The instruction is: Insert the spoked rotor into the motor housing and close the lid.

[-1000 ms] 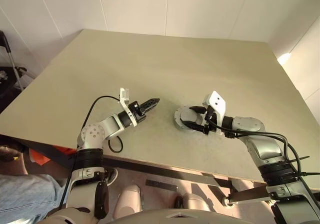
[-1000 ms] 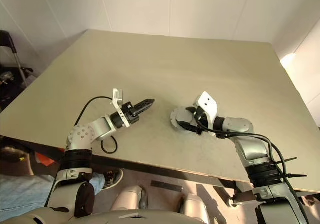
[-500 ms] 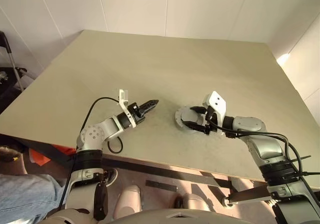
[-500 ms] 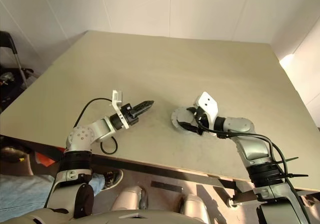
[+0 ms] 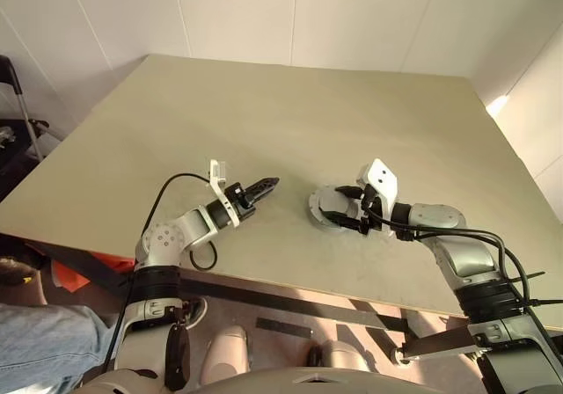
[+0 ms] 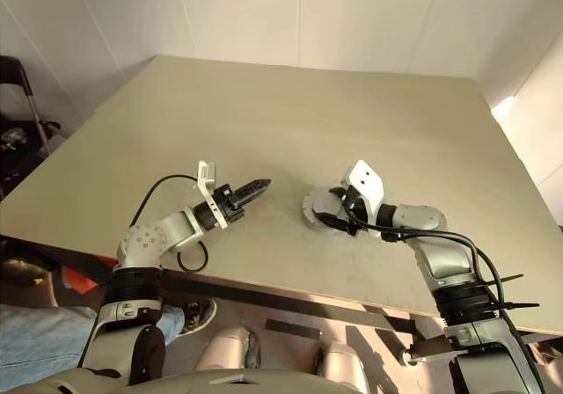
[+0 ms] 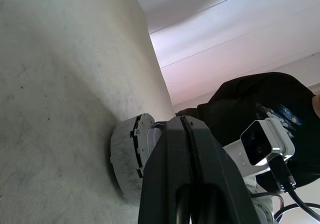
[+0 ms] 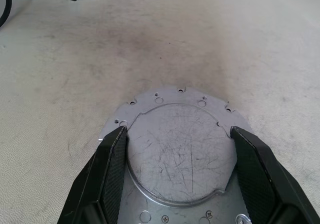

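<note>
The motor housing (image 5: 322, 207), a thick silver round part, sits on the tan table near its front edge. A flat scratched silver-grey disc, the lid (image 8: 180, 149), lies on top of it and covers its inside. The spoked rotor is hidden. My right gripper (image 5: 338, 209) reaches in from the right. Its two black fingers (image 8: 112, 164) press against opposite sides of the round top. My left gripper (image 5: 274, 182) hovers a short way to the left of the housing, shut and empty, pointing at it. The left wrist view shows the housing's side wall (image 7: 125, 154).
The table's front edge (image 5: 264, 284) runs just below both arms. A person's jeans-clad leg (image 5: 35, 350) shows at the lower left, beside the table. A dark stand (image 5: 18, 104) is at the far left.
</note>
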Robot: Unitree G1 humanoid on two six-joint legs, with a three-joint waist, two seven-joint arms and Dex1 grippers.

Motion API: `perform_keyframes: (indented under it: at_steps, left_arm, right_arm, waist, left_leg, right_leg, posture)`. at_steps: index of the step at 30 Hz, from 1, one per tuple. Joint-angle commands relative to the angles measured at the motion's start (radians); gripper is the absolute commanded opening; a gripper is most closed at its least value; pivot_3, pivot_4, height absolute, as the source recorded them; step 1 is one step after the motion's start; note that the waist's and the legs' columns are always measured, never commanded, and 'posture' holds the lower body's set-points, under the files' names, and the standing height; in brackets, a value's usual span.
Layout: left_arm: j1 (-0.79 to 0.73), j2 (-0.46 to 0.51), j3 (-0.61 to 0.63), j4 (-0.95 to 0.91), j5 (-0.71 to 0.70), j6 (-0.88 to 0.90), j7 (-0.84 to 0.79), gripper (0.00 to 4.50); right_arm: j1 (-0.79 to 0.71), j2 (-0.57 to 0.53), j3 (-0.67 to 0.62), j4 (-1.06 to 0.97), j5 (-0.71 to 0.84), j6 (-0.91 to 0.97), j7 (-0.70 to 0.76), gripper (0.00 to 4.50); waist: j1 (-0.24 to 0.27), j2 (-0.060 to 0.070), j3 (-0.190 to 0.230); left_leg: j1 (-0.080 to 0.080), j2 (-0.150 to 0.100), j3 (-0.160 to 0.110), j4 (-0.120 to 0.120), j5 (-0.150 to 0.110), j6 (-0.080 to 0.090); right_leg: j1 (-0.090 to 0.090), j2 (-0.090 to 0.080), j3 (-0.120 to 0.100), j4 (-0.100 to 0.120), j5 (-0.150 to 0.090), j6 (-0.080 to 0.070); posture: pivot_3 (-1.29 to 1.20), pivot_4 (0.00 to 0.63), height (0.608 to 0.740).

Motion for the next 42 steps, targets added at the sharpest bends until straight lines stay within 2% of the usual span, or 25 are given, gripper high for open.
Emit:
perform_keyframes:
  at_steps: [1, 18, 28, 31, 35, 39, 42]
  left_arm:
    - [-0.006, -0.003, 0.001, -0.032, -0.011, -0.007, 0.0, 0.04]
    - [-0.03, -0.036, 0.017, -0.022, -0.029, 0.001, 0.049, 0.04]
    - [-0.187, -0.13, -0.022, 0.235, 0.046, 0.055, 0.147, 0.04]
    - [-0.208, -0.139, -0.067, 0.312, 0.106, 0.069, 0.143, 0.04]
    - [-0.228, -0.138, -0.067, 0.444, 0.193, 0.021, 0.21, 0.04]
    - [-0.23, -0.129, -0.069, 0.474, 0.232, 0.003, 0.219, 0.04]
    - [-0.231, -0.129, -0.069, 0.479, 0.239, 0.001, 0.21, 0.04]
  right_arm:
    - [-0.016, -0.002, -0.01, 0.013, -0.013, -0.011, -0.001, 3.14]
    - [-0.003, 0.001, 0.049, 0.102, -0.042, -0.009, 0.037, 3.14]
    - [-0.007, 0.005, 0.06, 0.103, -0.055, -0.015, 0.03, 3.14]
    - [-0.007, 0.003, 0.058, 0.098, -0.059, -0.019, 0.025, 3.14]
    - [-0.016, 0.006, 0.043, 0.099, -0.061, -0.018, 0.003, 3.14]
    - [-0.025, 0.01, 0.03, 0.101, -0.068, -0.007, -0.026, 3.14]
    - [-0.037, 0.012, 0.028, 0.114, -0.071, 0.008, -0.038, 3.14]
  waist:
    - [0.0, 0.0, 0.0]
    - [0.001, 0.001, -0.001]
    - [0.0, 0.0, -0.003]
    - [0.0, 0.001, -0.003]
    - [0.002, 0.001, -0.006]
    - [0.0, 0.005, -0.009]
    - [-0.002, 0.004, -0.01]
  left_leg:
    - [0.0, 0.0, 0.0, 0.001, 0.0, 0.0]
    - [0.005, 0.001, 0.0, 0.001, 0.0, -0.001]
    - [0.008, 0.001, 0.0, 0.002, 0.0, -0.001]
    - [0.008, 0.001, 0.0, 0.002, 0.0, 0.0]
    - [0.008, 0.001, 0.0, 0.002, 0.0, 0.0]
    - [0.025, 0.001, 0.0, -0.004, 0.0, -0.001]
    - [0.03, 0.001, 0.0, -0.009, 0.0, -0.002]
  right_leg:
    - [0.0, 0.0, 0.0, 0.001, 0.0, 0.0]
    - [0.004, 0.0, 0.0, 0.002, 0.0, 0.0]
    - [0.008, 0.0, 0.001, 0.001, 0.0, 0.0]
    - [0.007, 0.0, 0.001, 0.001, 0.0, 0.0]
    - [0.008, 0.0, 0.0, 0.001, 0.0, 0.001]
    - [0.026, 0.0, -0.001, -0.01, -0.005, 0.009]
    - [0.033, 0.001, -0.002, -0.02, -0.005, 0.01]
  posture:
    - [0.0, 0.0, 0.74]
    - [0.0, 0.0, 0.74]
    - [0.0, 0.0, 0.74]
    - [0.0, 0.0, 0.74]
    - [0.0, 0.0, 0.74]
    - [0.0, 0.0, 0.74]
    - [0.0, 0.0, 0.74]
